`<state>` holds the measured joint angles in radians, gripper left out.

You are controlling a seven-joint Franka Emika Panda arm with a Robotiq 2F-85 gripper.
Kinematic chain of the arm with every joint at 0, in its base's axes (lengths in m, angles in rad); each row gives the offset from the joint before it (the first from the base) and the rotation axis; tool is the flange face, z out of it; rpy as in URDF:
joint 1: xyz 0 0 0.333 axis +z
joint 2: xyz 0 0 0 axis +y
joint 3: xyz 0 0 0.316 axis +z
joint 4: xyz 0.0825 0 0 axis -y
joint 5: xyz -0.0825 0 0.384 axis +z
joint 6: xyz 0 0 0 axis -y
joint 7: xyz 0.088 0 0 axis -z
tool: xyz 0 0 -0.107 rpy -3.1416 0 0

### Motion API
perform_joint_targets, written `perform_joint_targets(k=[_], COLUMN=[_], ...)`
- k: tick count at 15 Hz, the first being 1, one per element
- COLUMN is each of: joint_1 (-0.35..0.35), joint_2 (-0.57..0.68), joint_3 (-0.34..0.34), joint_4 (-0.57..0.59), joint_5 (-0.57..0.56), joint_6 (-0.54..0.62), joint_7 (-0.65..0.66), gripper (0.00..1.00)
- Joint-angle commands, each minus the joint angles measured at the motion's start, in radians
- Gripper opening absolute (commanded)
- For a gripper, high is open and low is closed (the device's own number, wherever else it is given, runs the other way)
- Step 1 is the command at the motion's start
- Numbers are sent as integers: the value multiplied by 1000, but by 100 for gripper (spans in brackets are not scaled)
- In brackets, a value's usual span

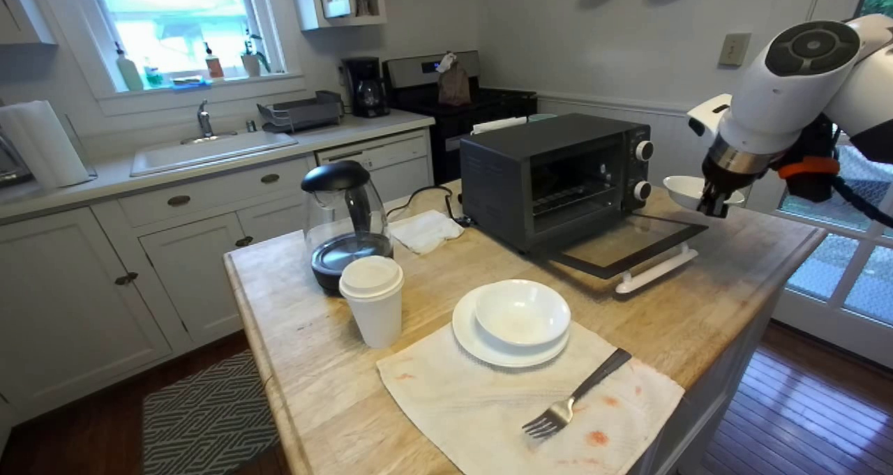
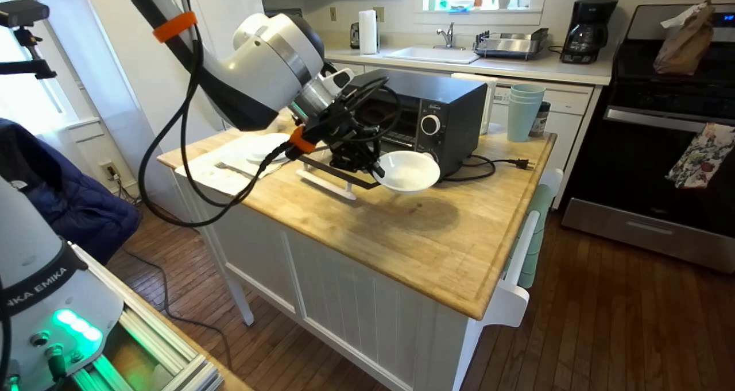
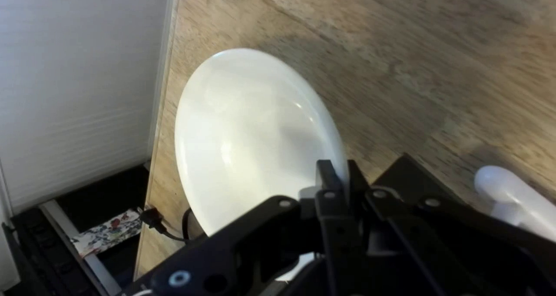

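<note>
The claw point(image 3: 341, 174) pinches a white bowl point(image 2: 409, 173) by the rim above the tabletop point(image 2: 453, 253), inside its edges. In an exterior view, wood stretches from beneath it to the near corner point(image 2: 475, 305). Beside it stands the toaster oven point(image 1: 530, 182), its door point(image 1: 628, 245) lowered; floorboards point(image 2: 574, 276) lie between tabletop and stove point(image 2: 643, 161).

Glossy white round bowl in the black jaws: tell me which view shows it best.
The wrist view: the glossy white round bowl looks largest, its inside and pinched rim plain. Both exterior views show it smaller: in an exterior view the black jaws cover part of the bowl; in an exterior view the bowl is nearly whole.
</note>
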<state>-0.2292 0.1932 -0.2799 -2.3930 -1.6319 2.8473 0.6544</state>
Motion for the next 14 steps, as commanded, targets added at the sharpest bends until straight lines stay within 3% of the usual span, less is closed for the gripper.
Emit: perform_joint_targets(k=[1,7,9,10,14], joint_1=[11,36,43,38,40], joint_2=[-49,-63,-57,-24,-24], joint_3=[12,39,49,45,49], joint_4=[-32,-44,-50,-21,-28], joint_5=[-40,-23,57,12,24], joint_6=[41,63,47,55,54], joint_7=[-18,-88,-126,-79,-89], gripper=[2,2,2,7,7])
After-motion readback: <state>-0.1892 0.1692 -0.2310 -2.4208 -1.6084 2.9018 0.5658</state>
